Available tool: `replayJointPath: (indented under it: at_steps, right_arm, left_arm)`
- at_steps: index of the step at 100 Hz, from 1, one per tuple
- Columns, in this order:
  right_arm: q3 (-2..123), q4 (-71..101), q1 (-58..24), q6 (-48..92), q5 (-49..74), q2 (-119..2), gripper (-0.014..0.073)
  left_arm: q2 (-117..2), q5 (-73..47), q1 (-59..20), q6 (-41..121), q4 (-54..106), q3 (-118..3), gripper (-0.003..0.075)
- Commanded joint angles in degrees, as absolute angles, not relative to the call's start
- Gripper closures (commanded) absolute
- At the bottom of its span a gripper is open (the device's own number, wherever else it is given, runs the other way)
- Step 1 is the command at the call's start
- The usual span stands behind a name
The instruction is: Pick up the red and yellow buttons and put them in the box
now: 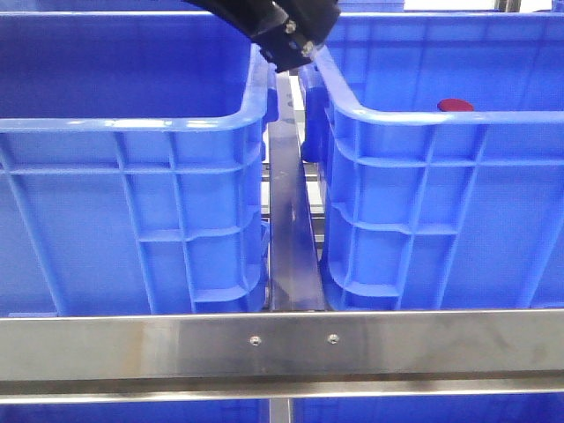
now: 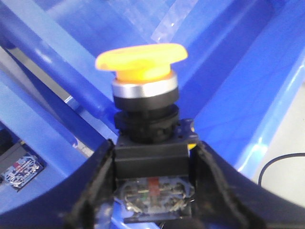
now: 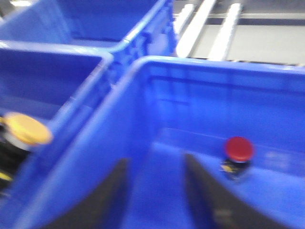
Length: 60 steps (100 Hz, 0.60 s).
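My left gripper [image 2: 152, 164] is shut on the black body of a yellow button [image 2: 140, 59], whose mushroom cap points away from the wrist, with blue crate walls behind it. The right wrist view shows that yellow button [image 3: 26, 129] above the left blue crate [image 3: 57, 52]. My right gripper [image 3: 157, 191] is open and empty above the floor of the right blue crate [image 3: 214, 67]. A red button [image 3: 238, 149] stands upright on that floor, just beyond one of its fingers [image 3: 205, 191]. The front view shows the red cap [image 1: 455, 106] just over the right crate's rim [image 1: 414, 119].
The left crate [image 1: 132, 123] and right crate stand side by side, with a narrow gap and a metal rail [image 1: 289, 229] between them. A steel crossbar [image 1: 282, 344] runs along the front. A black arm end [image 1: 291, 35] hangs over the gap. White rollers [image 3: 209, 28] lie beyond the crates.
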State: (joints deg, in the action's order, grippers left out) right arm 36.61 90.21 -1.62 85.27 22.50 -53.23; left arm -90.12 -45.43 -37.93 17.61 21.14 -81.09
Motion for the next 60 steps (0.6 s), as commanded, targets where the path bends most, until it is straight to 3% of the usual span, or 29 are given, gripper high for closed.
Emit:
replayJointPath:
  at_steps: [1,5,26,60]
  right_arm:
    - [39.87,93.21,-1.39,79.13,27.22,-52.88,-0.003]
    - [40.86,93.12,-1.39,75.29,29.52,-53.39,-0.0073]
    - [48.5,93.12,-1.39,59.25,44.56,-60.37,-0.0016]
    - [57.09,93.78,-3.63,53.28,53.62,-76.01,-0.0016]
  left_arm:
    - [-87.86,-42.12,-38.46,17.64,23.04,-82.91,0.0573]
    - [-87.86,-42.12,-38.46,17.64,23.04,-82.91,0.0573]
    - [-87.86,-42.25,-38.46,17.64,23.04,-82.91,0.0573]
    - [-87.86,-42.25,-38.46,17.64,23.17,-82.91,0.0573]
